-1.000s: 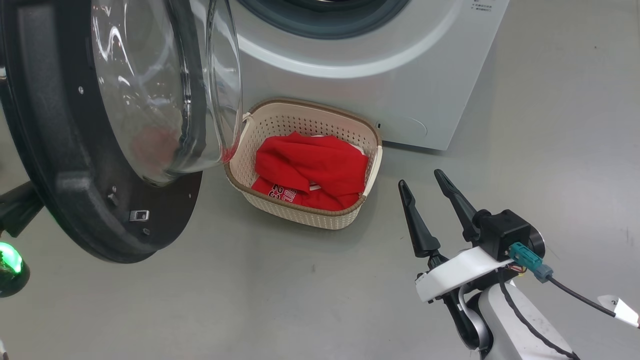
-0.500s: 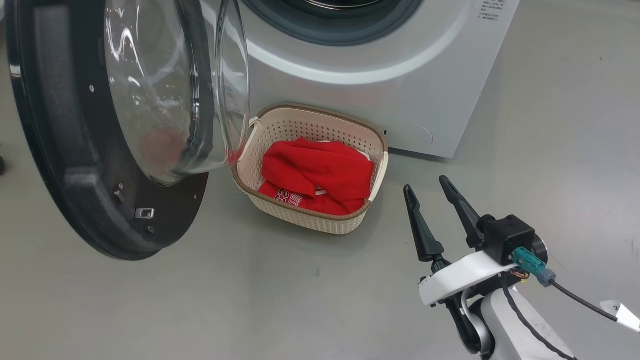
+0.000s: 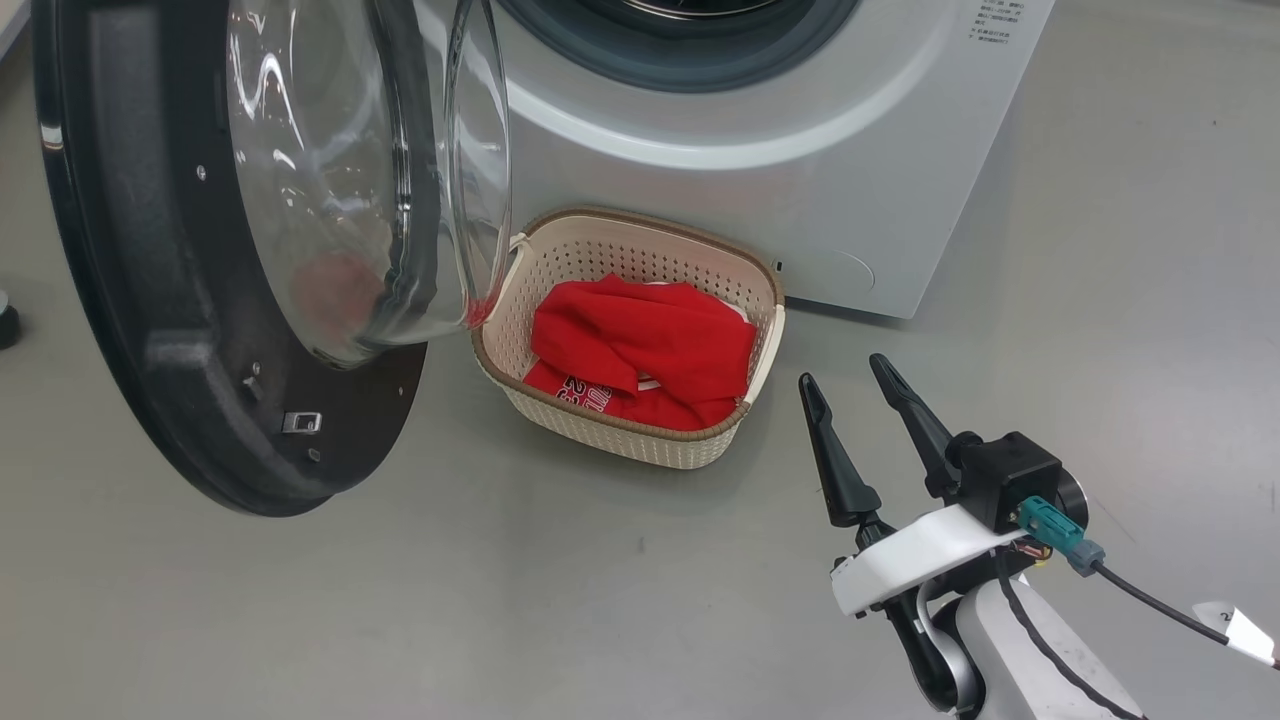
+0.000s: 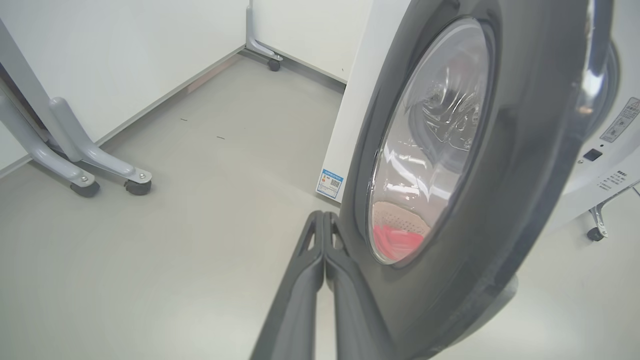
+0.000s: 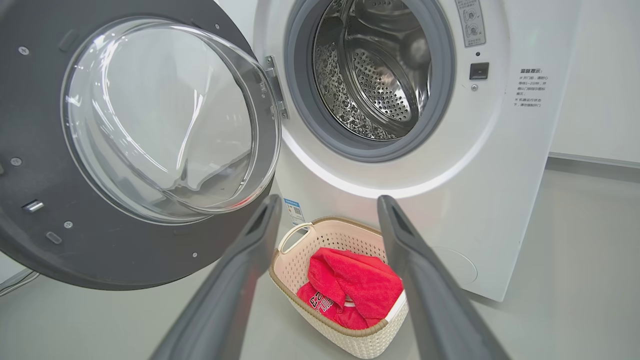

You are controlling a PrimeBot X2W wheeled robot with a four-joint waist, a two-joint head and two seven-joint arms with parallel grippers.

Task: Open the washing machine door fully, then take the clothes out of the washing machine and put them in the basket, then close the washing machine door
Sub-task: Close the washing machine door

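Status: washing machine door [image 3: 130, 250] hanging open at left, glass bowl bulging right toward the basket [image 3: 620, 440]. Behind it, washing machine [image 3: 800, 200] at far side, drum mouth uncovered, perforated steel drum visible in the right wrist view.

clothes [image 3: 650, 350]: red, bundled inside the basket, which sits on the floor [image 3: 500, 600] close to the machine front, just right of the door's lower edge.

Writing:
- White print on the clothes, looks like "23" plus part of a letter row; rest folded under.
- blue sticker [image 4: 329, 183] low on the machine, with a small QR-type square; text too small to read.
- printed text block [image 5: 531, 87] on the front panel right of the drum mouth, heading plus several lines, not legible.
- grey label strip [image 5: 469, 20] at the top, above a small dark square [image 5: 479, 71]; icons only, unreadable.

right gripper [image 3: 842, 370]: released, fingers spread wide, nothing between, near right, clear of the basket.

left gripper [image 4: 322, 216]: clenched, fingers pressed together on nothing, right beside the door's outer face near its lower rim; contact with the door impossible to tell.
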